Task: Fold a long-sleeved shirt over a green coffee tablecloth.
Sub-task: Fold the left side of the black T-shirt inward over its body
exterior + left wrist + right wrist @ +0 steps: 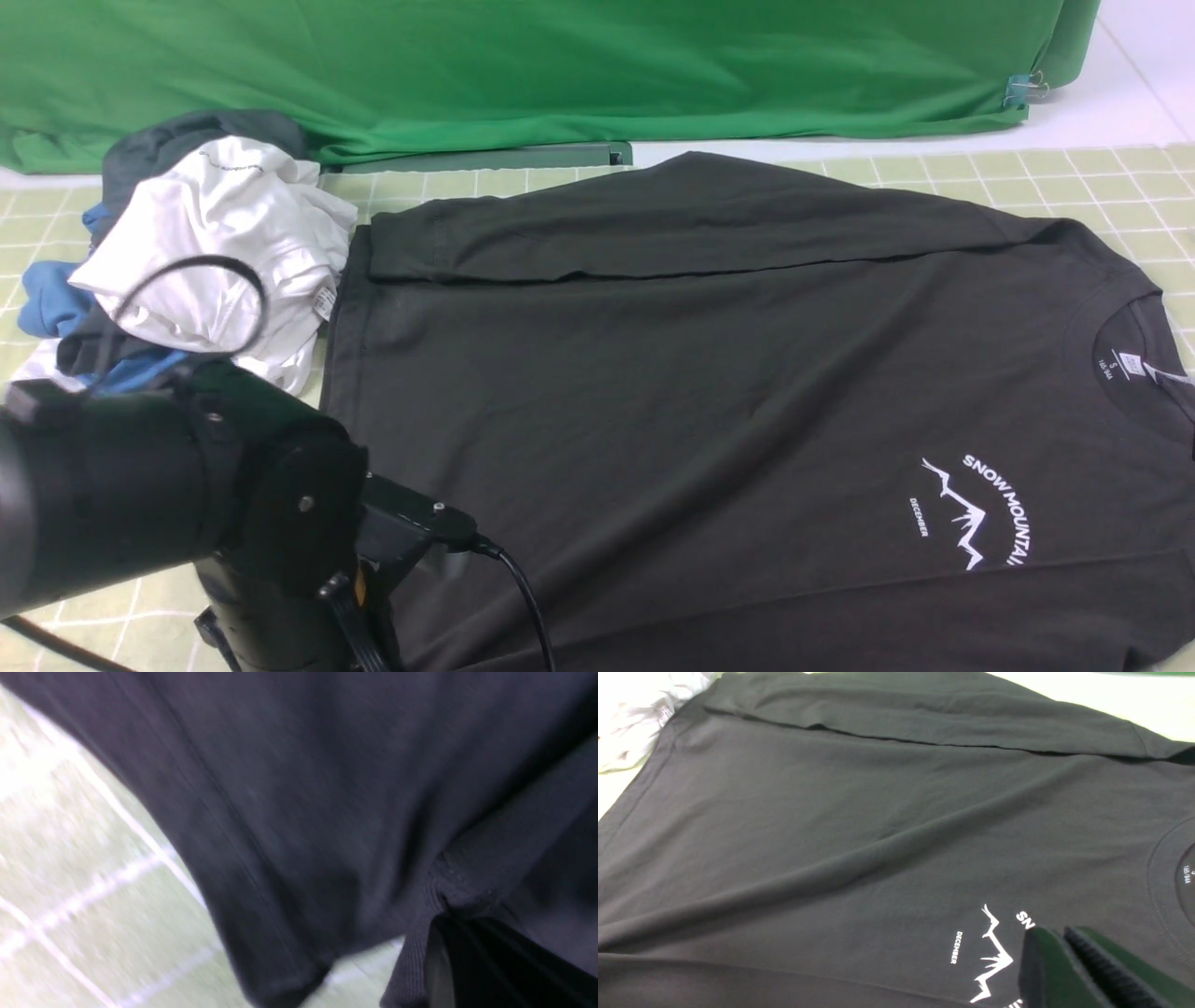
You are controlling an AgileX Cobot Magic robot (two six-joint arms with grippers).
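- The charcoal long-sleeved shirt (653, 373) lies spread over the green grid-printed tablecloth (1018, 177), hem to the left and crew neck to the right.
- Its far sleeve is folded along the far side of the body, cuff toward the hem; the near side is also turned inward.
- The knit looks soft and matte, with a broad diagonal ridge across the body and stitched bands at hem and collar.
- A white peak print with "SNOW MOUNTAIN" and "DECEMBER" marks the chest.
- The left gripper (462, 919) has its tips pressed together on dark shirt fabric, creasing it.
- The right gripper (1064, 933) shows close-set, ridged fingers; whether they meet is unclear.
- Crumpled white (224, 243), blue (54, 299) and dark grey (154, 154) garments pile at the far left.
- Smooth vivid green fabric (560, 65) hangs beyond.
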